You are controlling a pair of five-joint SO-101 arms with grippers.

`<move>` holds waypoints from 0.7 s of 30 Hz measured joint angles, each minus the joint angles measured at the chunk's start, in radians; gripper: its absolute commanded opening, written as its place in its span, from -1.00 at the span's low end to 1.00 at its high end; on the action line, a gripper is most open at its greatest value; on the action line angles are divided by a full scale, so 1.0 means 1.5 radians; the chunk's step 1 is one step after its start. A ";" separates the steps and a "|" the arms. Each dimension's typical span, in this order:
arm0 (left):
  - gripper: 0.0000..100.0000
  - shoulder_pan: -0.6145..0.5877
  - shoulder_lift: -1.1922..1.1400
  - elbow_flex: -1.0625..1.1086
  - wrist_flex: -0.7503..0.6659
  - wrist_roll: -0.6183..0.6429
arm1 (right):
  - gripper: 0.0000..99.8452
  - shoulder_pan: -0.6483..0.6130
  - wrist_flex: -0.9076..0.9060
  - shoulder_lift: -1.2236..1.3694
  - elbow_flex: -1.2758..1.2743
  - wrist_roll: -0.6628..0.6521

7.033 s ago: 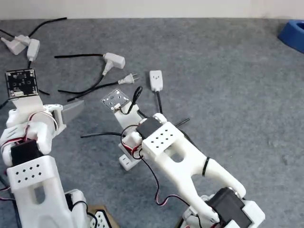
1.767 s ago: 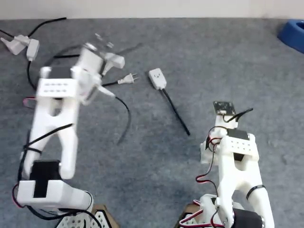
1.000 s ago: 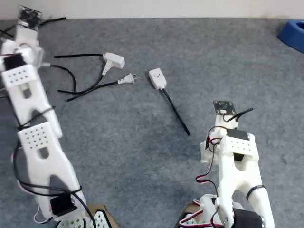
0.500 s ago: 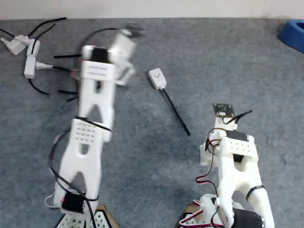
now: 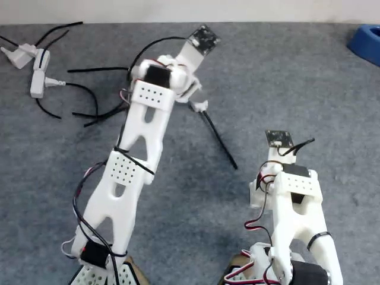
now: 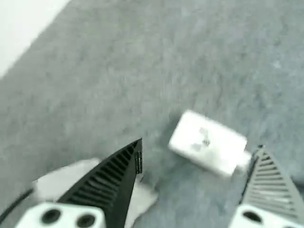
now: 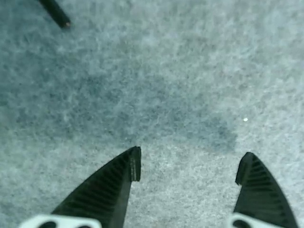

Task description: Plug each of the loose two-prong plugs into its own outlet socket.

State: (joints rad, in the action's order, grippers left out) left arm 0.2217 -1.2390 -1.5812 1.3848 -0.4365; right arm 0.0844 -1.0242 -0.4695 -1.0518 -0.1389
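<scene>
Your left end effector [image 6: 199,148] — across from the far-left corner a second ago — now hangs spread and empty astride the white outlet socket [image 6: 207,142] in the middle of the surface [image 5: 297,77], so pairing this socket looks next — right end effector [image 7: 187,159] likewise spread.

Holds left gripper [image 6: 198,146] stretched far forward, jaws wide; right gripper [image 7: 191,152] tucked back, pointing down, jaws likewise wide apart.

The outlet socket [image 6: 207,142] lies mid-carpet [image 5: 309,95] between the fingers of the left gripper [image 6: 199,147], its cord [image 5: 218,139] running toward the right arm [image 5: 294,190] at the near right, with a cluster of corded plugs [image 5: 37,77] at the far left and a bin [image 5: 365,41] in the far right corner.
</scene>
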 measured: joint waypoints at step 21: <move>-0.32 -0.036 -0.055 0.039 0.070 -0.038 | -0.38 0.000 0.000 0.000 0.000 0.000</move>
State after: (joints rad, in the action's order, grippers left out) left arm 0.1680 -1.3218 -1.5228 1.4891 -0.4933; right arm 0.0844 -1.0242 -0.4695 -1.0518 -0.1389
